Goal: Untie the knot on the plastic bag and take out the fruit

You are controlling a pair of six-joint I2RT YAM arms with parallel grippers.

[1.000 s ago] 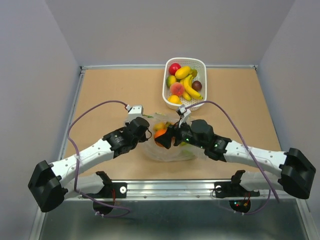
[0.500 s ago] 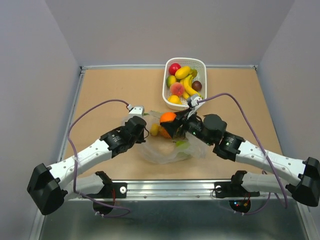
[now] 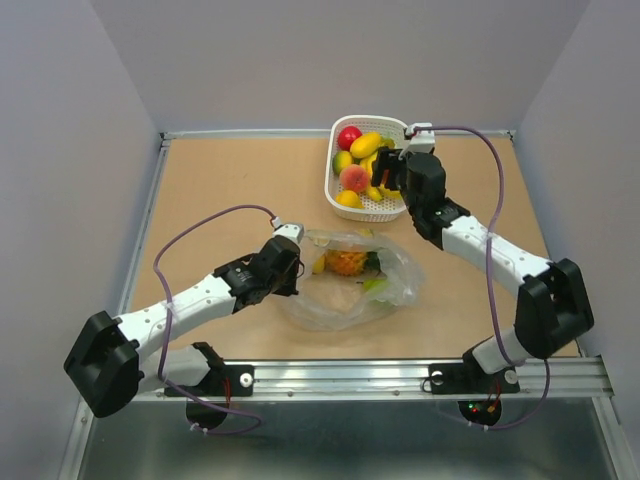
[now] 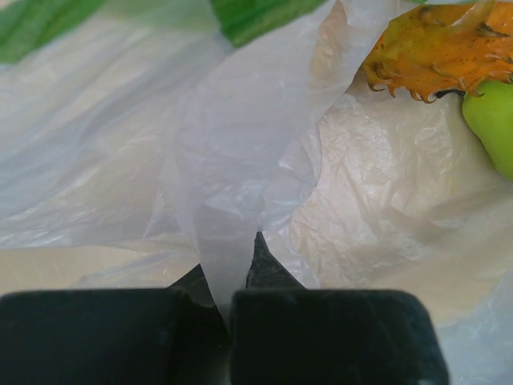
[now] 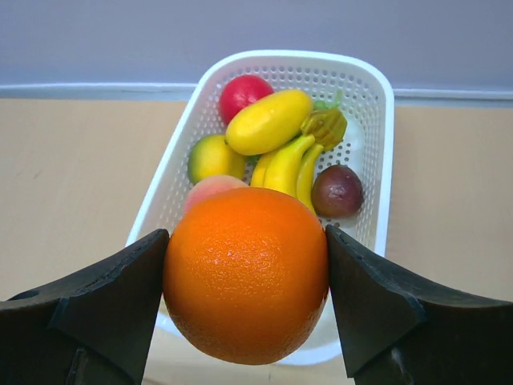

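Top external view: on the desk (image 3: 220,190) the bag (image 3: 345,300) is lying open and no knot is showing, so I judge the untying done and the taking-out of fruit to be in hand.
Right arm (image 3: 480,245): is stretching far forward from its base, its wrist hanging over the near right part of the basket (image 3: 405,125).
Left arm (image 3: 190,300): is lying low across the desk, reaching to the bag's left edge.
Bag: is resting between the two arms, near the desk's front, close in front of the basket.
Right fingers (image 5: 112,297): are standing wide, clamping the orange (image 5: 244,273) on both sides, above the basket's right side.
Left fingers (image 4: 321,337): are pressing together, pinching a fold of the bag's film.
Pineapple (image 3: 347,262): is lying inside the bag, a green fruit (image 4: 493,120) just beside it.
Next move: is probably calling for the orange to be lowered among the basket's fruit, the right fingers spreading, then reaching back for the pineapple while the left fingers are holding the mouth open.
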